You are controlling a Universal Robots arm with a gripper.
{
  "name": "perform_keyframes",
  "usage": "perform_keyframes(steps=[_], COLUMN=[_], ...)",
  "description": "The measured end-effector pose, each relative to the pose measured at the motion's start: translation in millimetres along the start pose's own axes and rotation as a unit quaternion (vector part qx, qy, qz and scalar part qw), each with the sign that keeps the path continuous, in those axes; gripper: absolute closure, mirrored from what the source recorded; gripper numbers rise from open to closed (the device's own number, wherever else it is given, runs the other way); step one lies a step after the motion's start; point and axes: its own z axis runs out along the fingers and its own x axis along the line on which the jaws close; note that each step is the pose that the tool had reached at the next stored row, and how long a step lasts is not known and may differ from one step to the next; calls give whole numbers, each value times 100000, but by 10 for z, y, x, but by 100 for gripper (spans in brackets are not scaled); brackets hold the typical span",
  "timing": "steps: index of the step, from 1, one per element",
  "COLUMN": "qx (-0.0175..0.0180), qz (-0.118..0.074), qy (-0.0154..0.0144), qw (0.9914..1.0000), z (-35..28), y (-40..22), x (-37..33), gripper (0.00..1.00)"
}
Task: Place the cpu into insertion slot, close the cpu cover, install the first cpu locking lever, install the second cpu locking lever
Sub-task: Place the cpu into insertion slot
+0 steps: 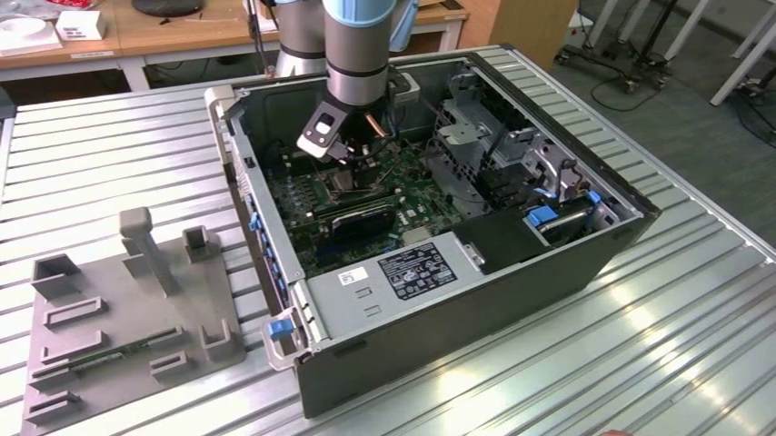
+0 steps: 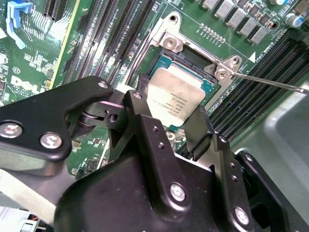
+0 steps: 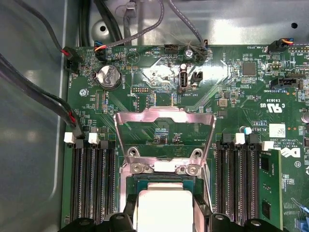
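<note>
Your black gripper (image 1: 351, 167) hangs inside the open black metal computer case (image 1: 485, 313), just above the green motherboard (image 1: 305, 196); a grey moulded fixture plate (image 1: 182, 320) lies well apart.

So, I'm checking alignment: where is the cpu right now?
In both wrist views the cpu sits in the gripper, directly over the insertion slot, with the raised cpu cover just beyond it.
</note>
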Motion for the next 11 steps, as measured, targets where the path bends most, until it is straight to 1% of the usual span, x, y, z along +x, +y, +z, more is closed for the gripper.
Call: perform_keyframes(steps=[11], qx=[-30], qz=[471], qy=[-27], qw=[99999], z=[7], y=[-3], x=[12], gripper=[46])
